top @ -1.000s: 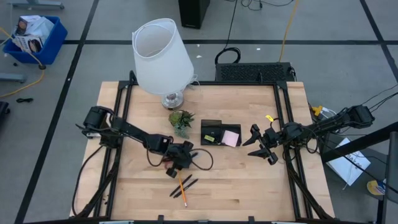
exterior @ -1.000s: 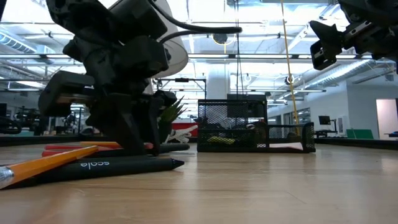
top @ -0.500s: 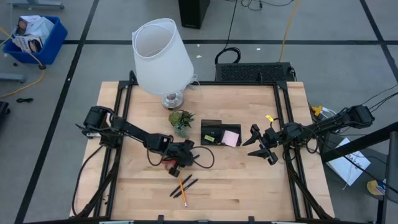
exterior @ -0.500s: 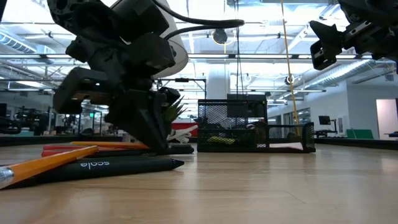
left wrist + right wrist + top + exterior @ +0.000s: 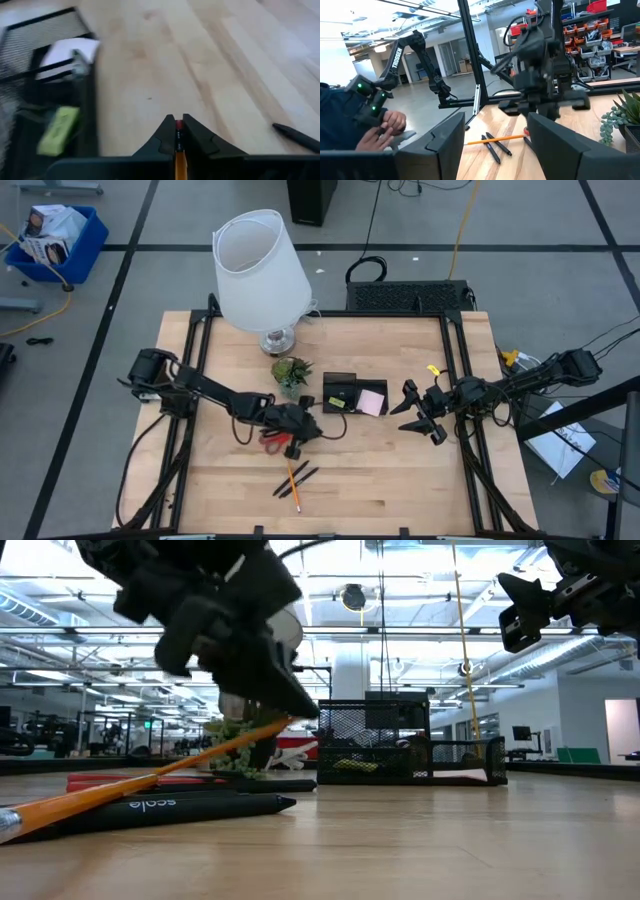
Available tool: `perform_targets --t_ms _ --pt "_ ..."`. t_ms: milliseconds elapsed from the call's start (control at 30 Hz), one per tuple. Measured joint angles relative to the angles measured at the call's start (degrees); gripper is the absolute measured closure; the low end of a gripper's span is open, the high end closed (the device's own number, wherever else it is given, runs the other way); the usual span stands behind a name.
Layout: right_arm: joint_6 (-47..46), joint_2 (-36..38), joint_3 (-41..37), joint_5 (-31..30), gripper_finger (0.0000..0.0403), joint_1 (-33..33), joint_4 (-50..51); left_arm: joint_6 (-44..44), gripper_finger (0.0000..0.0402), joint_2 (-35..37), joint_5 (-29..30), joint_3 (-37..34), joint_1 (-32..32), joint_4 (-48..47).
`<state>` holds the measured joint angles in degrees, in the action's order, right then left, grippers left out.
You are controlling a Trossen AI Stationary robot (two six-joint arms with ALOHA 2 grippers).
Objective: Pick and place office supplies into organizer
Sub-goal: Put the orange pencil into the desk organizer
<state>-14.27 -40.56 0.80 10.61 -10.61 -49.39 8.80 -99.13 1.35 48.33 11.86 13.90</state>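
Note:
My left gripper (image 5: 296, 442) is shut on an orange pencil (image 5: 150, 780) near the table's middle, left of the organizer (image 5: 341, 392). That low black mesh tray holds a yellow-green piece (image 5: 57, 129), and a pink sticky pad (image 5: 371, 402) sits at its right end. Red-handled scissors (image 5: 272, 442) lie flat beside the left gripper. Two black pens (image 5: 302, 476) lie on the table near the pencil. My right gripper (image 5: 412, 412) hovers open above the table, right of the organizer. My left gripper pinches the orange pencil's red-tipped end (image 5: 178, 131) between its two fingertips, and the pencil runs back along the fingers. The held end (image 5: 282, 724) is raised off the table. The pencil slants down, its other end (image 5: 10, 824) resting low by the black pen (image 5: 160, 808).
A white-shaded lamp (image 5: 260, 270) and a small green plant (image 5: 291, 372) stand at the far side, left of the organizer. Black frame rails (image 5: 192, 380) run along both table sides. A person's hand (image 5: 385, 127) shows beyond the table. Bare wood lies toward the near edge.
My left gripper has risen and shifted slightly toward the organizer, tipping as it went. It has lifted the far end of an orange pencil, which lay flat behind the one on the black pen before and now slants upward. The pencil's near end has stayed low.

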Motion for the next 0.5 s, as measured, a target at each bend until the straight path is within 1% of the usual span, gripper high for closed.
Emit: perform_targets --t_ms 167,233,333,433,500 --pt "-0.01 0.02 -0.02 -0.02 0.0192 0.0 0.0 0.91 0.0384 5.04 2.41 -0.03 0.0 1.56" --pt "0.0 -0.02 -0.01 -0.02 0.0191 0.0 0.02 2.42 0.0373 6.24 3.67 0.04 0.0 4.95" --pt "0.01 0.0 -0.02 -0.01 0.0193 0.02 0.02 4.88 0.0366 8.85 6.2 -0.06 -0.08 7.18" --pt "0.01 0.0 -0.02 -0.01 0.0194 0.01 0.02 7.91 0.0374 10.39 6.51 0.05 -0.63 12.26" --pt "0.0 -0.02 0.0 -0.02 0.0193 0.0 0.07 9.67 0.0384 10.87 5.31 -0.01 -1.53 16.47"
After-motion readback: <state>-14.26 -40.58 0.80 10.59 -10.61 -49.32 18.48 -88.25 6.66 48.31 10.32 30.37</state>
